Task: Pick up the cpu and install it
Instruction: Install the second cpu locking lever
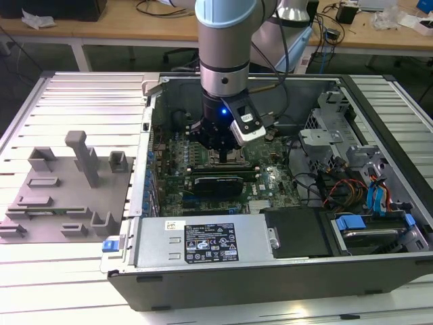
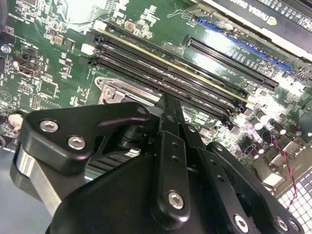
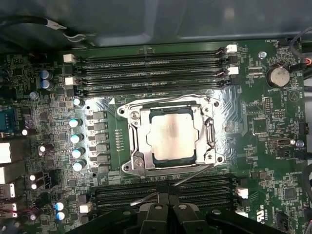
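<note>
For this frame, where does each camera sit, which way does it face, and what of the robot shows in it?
Exterior view: off the arm, looking down into the open computer case; shows the arm and gripper over the motherboard.
First wrist view: on the arm, facing down at the cpu lying in its socket frame; gripper at the edge.
Second wrist view: on the arm, angled across memory slots; gripper in front.
Both wrist views share the slots, socket frame and gripper.

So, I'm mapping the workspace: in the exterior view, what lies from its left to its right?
Grey plastic fixture blocks → green motherboard → black gripper → silver metal drive cage → blue plastic latches.
</note>
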`<state>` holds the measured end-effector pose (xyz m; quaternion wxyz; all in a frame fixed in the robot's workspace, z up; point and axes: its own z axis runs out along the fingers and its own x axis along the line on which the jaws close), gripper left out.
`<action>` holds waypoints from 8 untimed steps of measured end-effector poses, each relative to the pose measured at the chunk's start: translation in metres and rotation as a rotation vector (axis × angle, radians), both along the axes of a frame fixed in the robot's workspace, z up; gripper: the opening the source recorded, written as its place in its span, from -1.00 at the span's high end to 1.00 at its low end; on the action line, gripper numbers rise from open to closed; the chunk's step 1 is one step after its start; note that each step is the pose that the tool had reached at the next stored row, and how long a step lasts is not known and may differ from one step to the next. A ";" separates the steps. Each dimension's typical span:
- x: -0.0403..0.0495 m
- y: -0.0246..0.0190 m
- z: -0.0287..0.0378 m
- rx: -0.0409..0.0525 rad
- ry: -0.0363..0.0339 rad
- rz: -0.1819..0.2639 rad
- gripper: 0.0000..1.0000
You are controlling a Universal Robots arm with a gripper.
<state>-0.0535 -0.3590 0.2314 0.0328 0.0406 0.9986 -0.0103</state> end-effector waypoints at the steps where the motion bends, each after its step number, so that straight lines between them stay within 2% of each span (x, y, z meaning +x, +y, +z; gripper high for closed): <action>1: -0.0005 0.0000 -0.0004 0.0001 -0.0001 0.000 0.79; 8: -0.0085 0.0000 -0.0028 0.0015 0.0000 0.000 0.79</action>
